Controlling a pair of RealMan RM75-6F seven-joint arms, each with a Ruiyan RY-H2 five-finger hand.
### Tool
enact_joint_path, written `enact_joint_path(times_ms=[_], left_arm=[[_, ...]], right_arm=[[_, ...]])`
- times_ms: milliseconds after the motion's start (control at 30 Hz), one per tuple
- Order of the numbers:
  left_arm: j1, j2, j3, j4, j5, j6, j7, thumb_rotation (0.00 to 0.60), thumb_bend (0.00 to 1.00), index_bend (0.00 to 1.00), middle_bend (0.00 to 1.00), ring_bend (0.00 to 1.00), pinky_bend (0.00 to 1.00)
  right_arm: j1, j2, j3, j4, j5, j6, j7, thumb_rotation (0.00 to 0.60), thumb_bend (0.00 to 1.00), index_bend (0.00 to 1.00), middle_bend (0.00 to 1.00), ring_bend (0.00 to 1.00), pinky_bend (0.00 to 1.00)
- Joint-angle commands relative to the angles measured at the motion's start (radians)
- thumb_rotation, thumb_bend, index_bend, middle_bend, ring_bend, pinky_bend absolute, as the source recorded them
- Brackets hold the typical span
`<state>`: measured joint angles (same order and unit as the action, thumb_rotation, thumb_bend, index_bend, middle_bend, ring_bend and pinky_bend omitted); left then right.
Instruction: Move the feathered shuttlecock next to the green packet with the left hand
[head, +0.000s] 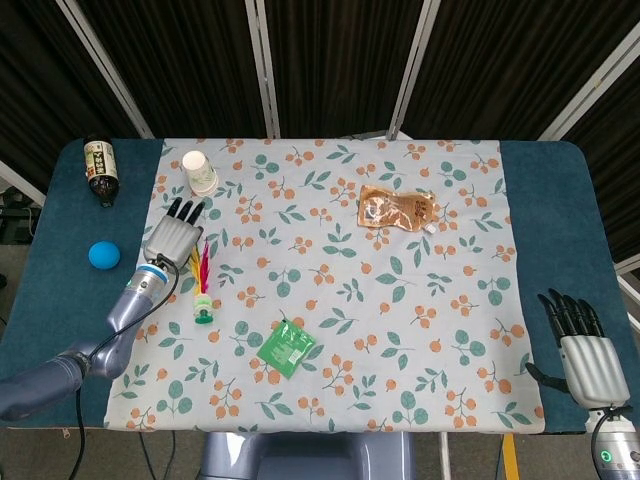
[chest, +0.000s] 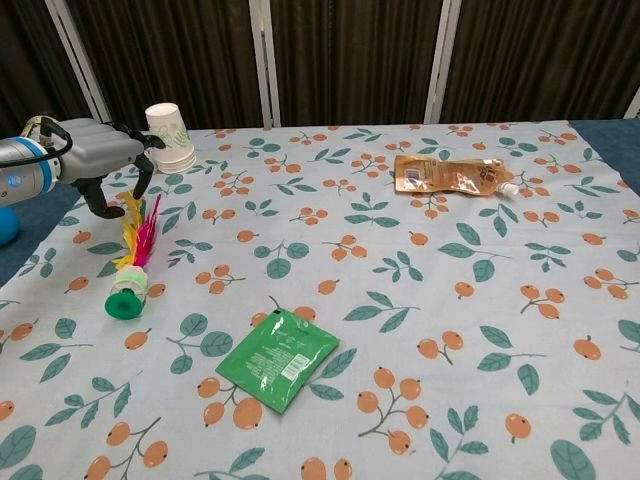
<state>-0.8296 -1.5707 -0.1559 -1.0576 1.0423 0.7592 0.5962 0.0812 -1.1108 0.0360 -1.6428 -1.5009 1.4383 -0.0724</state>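
At roughly 9 o'clock on the worktop, the left hand is hovering over the feather end of the shuttlecock, fingers apart and curving downward, holding nothing. Chest view is showing the same: left hand sitting above and just at 11 o'clock of the shuttlecock, fingertips near the feather tips; contact is not clear from either view.

Shuttlecock is lying on the floral cloth, green base pointing toward 6 o'clock, yellow and pink feathers toward 12. Green packet is lying flat at about 4 o'clock from the shuttlecock, well apart from it; in chest view the packet is sitting near the front-centre of the cloth.

Paper cup is standing upside down at 12 o'clock of the left hand, near it. Orange pouch is lying toward 2 o'clock. Blue ball and dark bottle are resting off the cloth at the 9–10 o'clock edge.

Right hand is idling at 4 o'clock, off the cloth, fingers extended and spread, holding nothing.
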Motion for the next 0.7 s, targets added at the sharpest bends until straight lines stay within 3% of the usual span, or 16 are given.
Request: enact_joint_path(times_ms=[33, 300, 700], left_arm=[[-0.001, -0.003, 0.001, 0.005, -0.006, 0.001, 0.001, 0.6, 0.35, 0.48, 0.0, 0.0, 0.0], [-0.005, -0.005, 0.01, 0.008, -0.015, 0.002, -0.007, 0.6, 0.46, 0.5, 0.0, 0.0, 0.0], [-0.009, -0.014, 0.021, 0.015, -0.024, 0.006, -0.017, 0.6, 0.46, 0.53, 0.0, 0.0, 0.0]], right_arm=[[0.0, 0.0, 0.0, 0.0, 0.0, 0.0, -0.001, 0.6, 0.09, 0.05, 0.0, 0.0, 0.0], [-0.001, -0.001, 0.001, -0.002, 0.002, 0.0, -0.005, 0.6, 0.09, 0.05, 0.0, 0.0, 0.0], [-0.001, -0.001, 0.002, -0.004, 0.005, -0.001, -0.004, 0.6, 0.09, 0.05, 0.0, 0.0, 0.0]])
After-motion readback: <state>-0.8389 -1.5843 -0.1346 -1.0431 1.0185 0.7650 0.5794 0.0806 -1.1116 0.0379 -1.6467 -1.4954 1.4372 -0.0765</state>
